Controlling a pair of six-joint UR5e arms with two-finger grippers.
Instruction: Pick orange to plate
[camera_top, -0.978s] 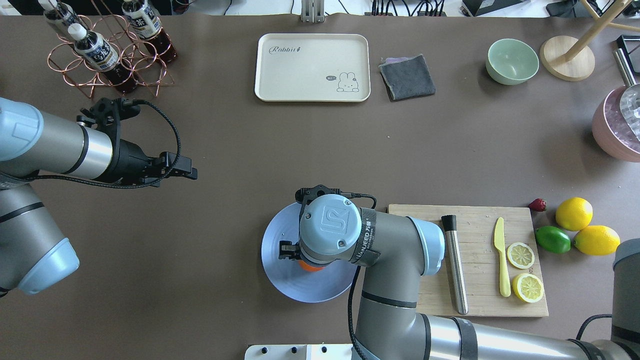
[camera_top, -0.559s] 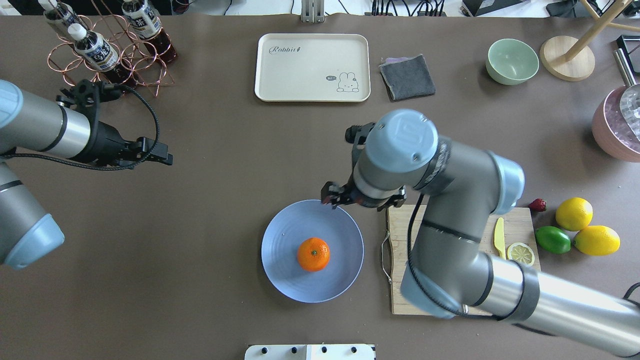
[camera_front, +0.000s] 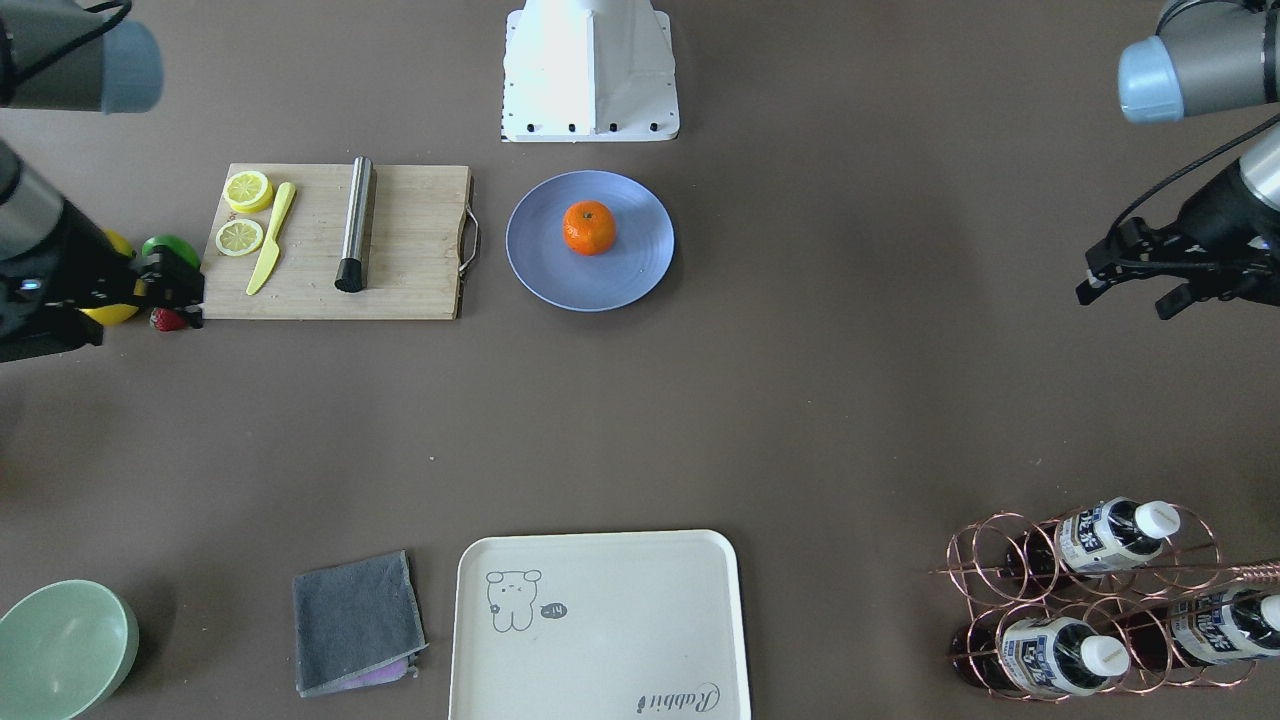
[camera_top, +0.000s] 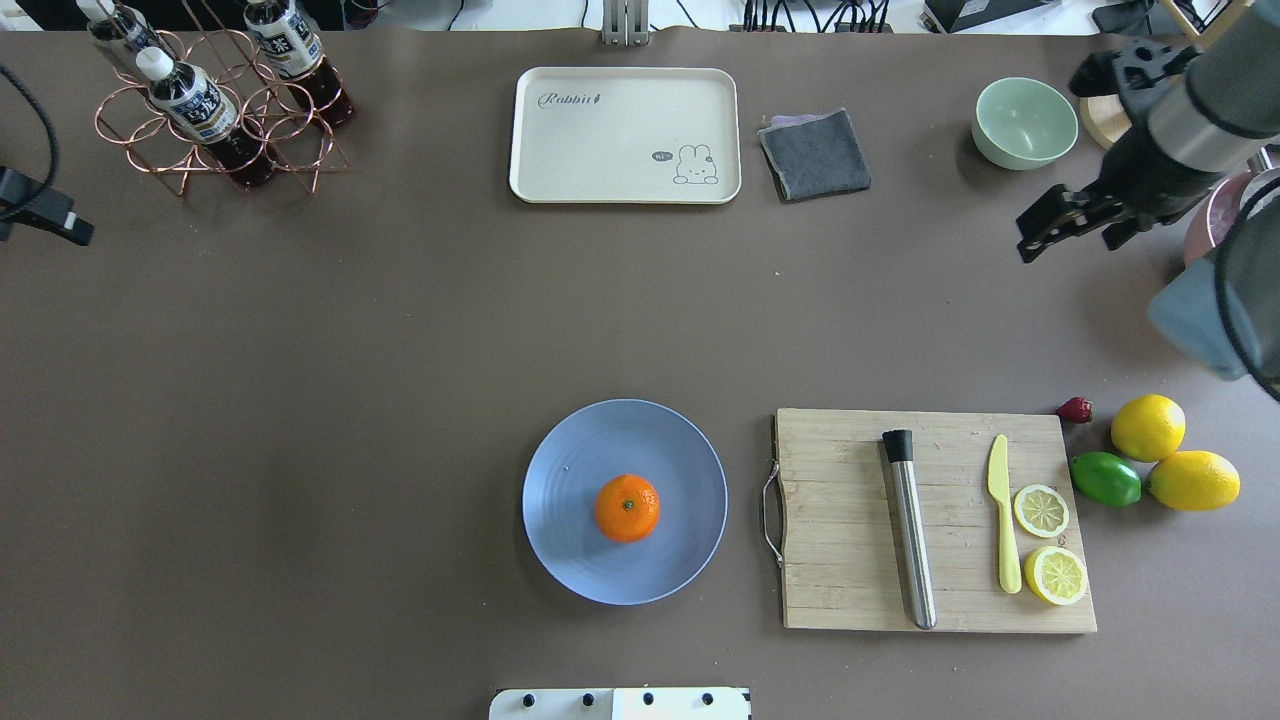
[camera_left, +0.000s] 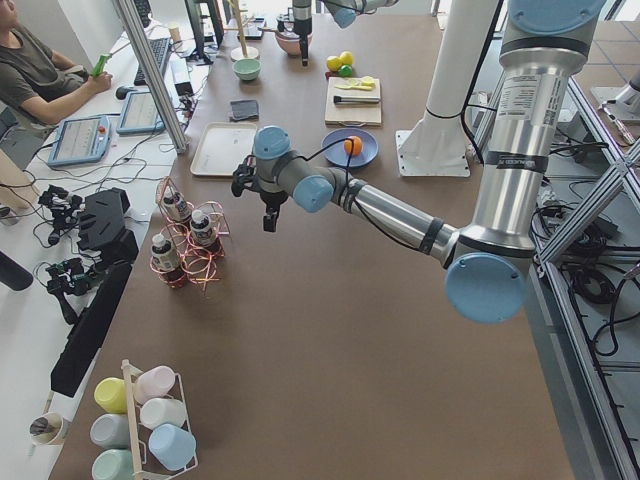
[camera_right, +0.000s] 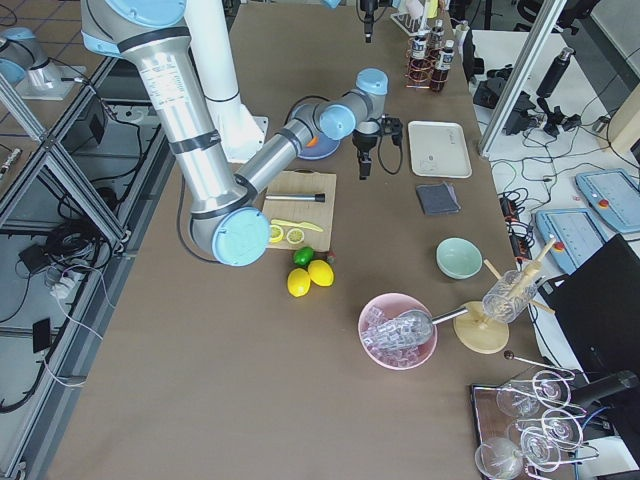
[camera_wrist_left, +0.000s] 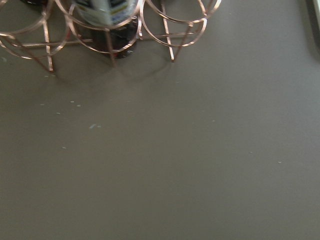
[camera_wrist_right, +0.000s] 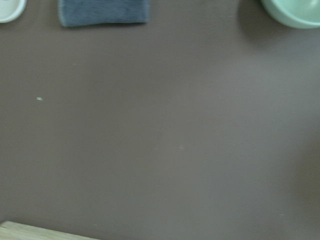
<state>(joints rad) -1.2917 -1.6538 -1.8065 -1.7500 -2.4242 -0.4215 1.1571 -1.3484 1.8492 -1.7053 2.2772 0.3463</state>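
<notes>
Orange (camera_top: 627, 508) sits on plate (camera_top: 572, 545), well apart from the seemingly spread right end effector (camera_top: 1068, 244).

On my feed a cream tray (camera_top: 600, 140) sits at the far edge, mid-table, with a grey cloth (camera_top: 815, 153) just to its right and a pale-green bowl (camera_top: 1024, 122) further right. Far left I see a copper wire rack (camera_top: 300, 165) holding bottles (camera_top: 185, 95). Near right lies a wooden cutting board (camera_top: 840, 520) carrying a steel cylinder (camera_top: 910, 530), a yellow knife (camera_top: 1003, 520) and two lemon halves (camera_top: 1041, 510). Right of the board I count two lemons (camera_top: 1148, 427), a lime (camera_top: 1105, 478) and a small red berry (camera_top: 1075, 409). A pink bowl (camera_top: 1212, 262) shows at the right edge.
</notes>
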